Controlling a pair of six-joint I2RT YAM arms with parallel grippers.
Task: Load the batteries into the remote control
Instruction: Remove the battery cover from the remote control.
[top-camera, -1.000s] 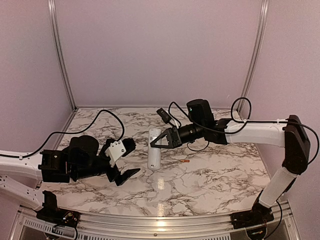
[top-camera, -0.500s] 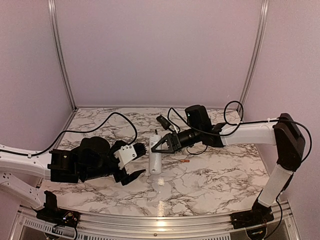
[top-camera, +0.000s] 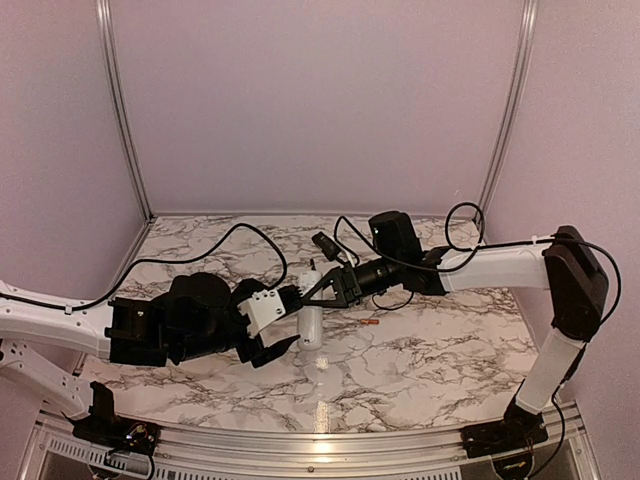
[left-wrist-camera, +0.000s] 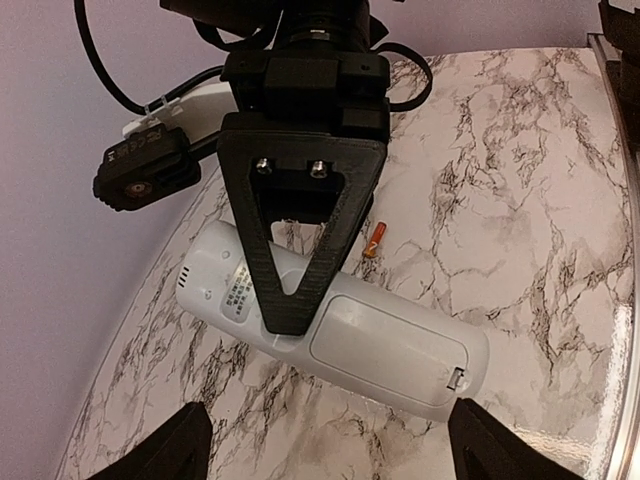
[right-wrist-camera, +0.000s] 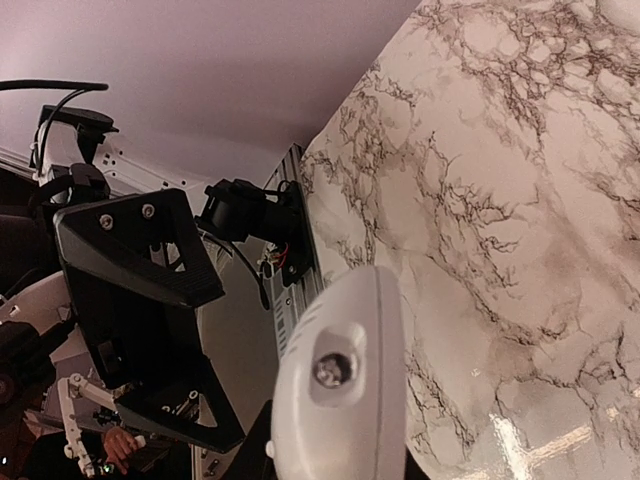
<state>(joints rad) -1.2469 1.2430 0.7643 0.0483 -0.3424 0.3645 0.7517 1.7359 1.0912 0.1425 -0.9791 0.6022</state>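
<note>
While the right hand grips the remote control, the left hand hovers spread open just beside it.

The top view looks down from high on the near side of the remote, taking in the whole table. Both wrist views face the remote closely, from opposite sides.

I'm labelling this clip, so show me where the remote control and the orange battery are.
remote control (left-wrist-camera: 390, 345): left wrist view, on the battery cover on its back.
orange battery (left-wrist-camera: 375, 241): left wrist view, on the middle of its body.
</note>
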